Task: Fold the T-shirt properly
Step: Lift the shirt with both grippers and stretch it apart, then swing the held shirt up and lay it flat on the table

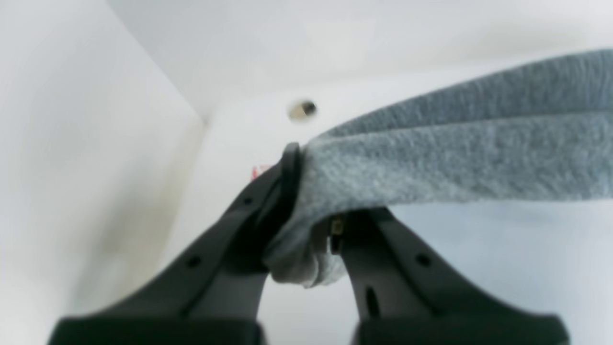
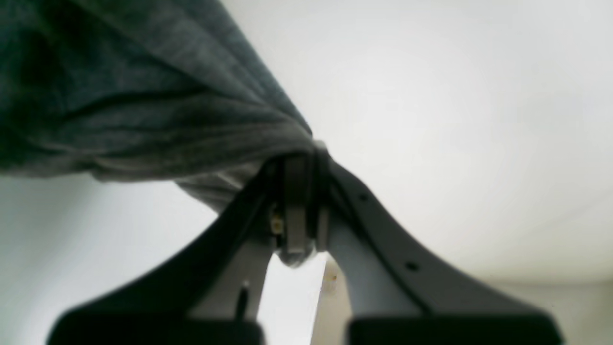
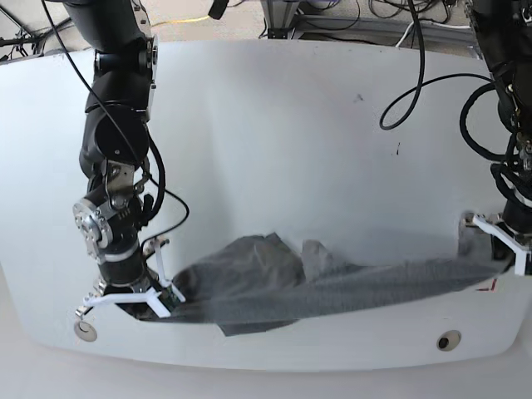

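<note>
The base view looks down from high at the front over the whole white table. Each wrist view sits close behind its own jaws, facing along them; all three share the T-shirt.

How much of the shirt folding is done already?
Not much yet. Done: both grippers are shut on the T-shirt, the left gripper at one end, the right gripper at the other. In hand: stretching it out over the white table. Left: no neat fold shows; the middle is bunched.
</note>
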`<state>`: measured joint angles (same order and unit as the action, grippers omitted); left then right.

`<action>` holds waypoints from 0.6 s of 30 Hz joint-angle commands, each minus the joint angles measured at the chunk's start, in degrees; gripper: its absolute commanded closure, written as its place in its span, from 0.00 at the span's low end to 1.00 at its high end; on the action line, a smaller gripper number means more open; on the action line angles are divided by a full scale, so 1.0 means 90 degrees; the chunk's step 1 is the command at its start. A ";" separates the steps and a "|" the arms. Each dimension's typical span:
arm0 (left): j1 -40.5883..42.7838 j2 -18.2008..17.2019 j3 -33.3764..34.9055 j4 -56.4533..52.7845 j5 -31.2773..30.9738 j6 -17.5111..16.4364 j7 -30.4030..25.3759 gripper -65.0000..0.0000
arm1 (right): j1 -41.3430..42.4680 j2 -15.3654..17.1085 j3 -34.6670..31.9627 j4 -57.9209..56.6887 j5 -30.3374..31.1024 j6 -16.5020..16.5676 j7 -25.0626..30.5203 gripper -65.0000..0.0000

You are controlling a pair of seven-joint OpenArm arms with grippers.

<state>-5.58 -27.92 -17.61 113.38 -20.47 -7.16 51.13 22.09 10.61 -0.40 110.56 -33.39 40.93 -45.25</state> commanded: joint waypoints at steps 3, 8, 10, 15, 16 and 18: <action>0.0811 -0.0077 -0.0080 0.0154 0.0150 0.0097 -0.0089 1.00 | -0.0789 -0.0129 0.0499 0.0262 -0.0222 -0.0103 -0.0085 1.00; 0.1885 0.0275 -0.0188 0.0174 0.0150 0.0097 -0.0089 1.00 | -0.1765 -0.0412 0.1095 0.0272 -0.0222 -0.0103 0.0345 1.00; 0.2257 0.0343 -0.0295 0.0164 0.0150 0.0097 -0.0089 1.00 | -0.2137 -0.0500 0.1310 0.0272 -0.0222 -0.0103 0.0472 1.00; 0.2979 0.0450 -0.0334 0.0164 0.0150 0.0097 -0.0089 1.00 | -0.2928 -0.0647 0.1456 0.0272 -0.0222 -0.0103 0.0638 1.00; 0.3146 0.0450 -0.0334 0.0164 0.0150 0.0097 -0.0080 1.00 | -0.3074 -0.0647 0.1466 0.0272 -0.0222 -0.0103 0.0638 1.00; 0.3370 0.0450 -0.0334 0.0164 0.0150 0.0097 -0.0080 1.00 | -0.3260 -0.0637 0.1466 0.0262 -0.0222 -0.0103 0.0638 1.00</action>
<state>23.70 -22.87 -19.73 114.02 -20.82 -7.35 50.96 -7.27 4.10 12.12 111.72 -33.36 41.45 -39.03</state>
